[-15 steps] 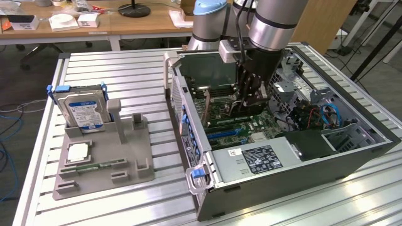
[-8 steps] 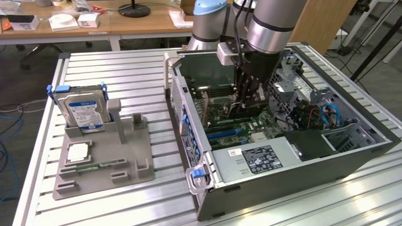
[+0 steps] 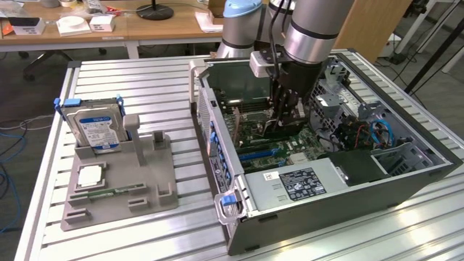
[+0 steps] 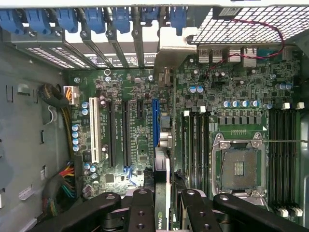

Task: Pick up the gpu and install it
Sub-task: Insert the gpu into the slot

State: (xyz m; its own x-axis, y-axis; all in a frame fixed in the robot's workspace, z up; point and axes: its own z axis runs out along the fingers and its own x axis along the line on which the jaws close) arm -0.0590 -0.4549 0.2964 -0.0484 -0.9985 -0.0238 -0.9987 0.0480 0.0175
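Note:
My gripper [image 3: 285,115] is inside the open computer case [image 3: 406,179], low over the motherboard [image 3: 290,147]. It is opening around the gpu [image 3: 279,129], which looks like a dark card standing on edge between the fingers. In the wrist view the gpu [image 4: 163,169] runs edge-on from between the black fingers [image 4: 142,212] to its silver end bracket [image 4: 175,46] at the case's rear slot openings. The card stands right beside the blue expansion slot [image 4: 155,123]. I cannot tell whether its lower edge is seated in a slot.
A grey fixture [image 3: 145,201] on the slatted table at the exterior view's left holds a blue-labelled hard drive [image 3: 94,128], a processor chip [image 3: 88,175] and a memory stick [image 3: 108,192]. Inside the case are the power supply [image 3: 301,182], cables [image 3: 377,133] and the empty processor socket [image 4: 239,169].

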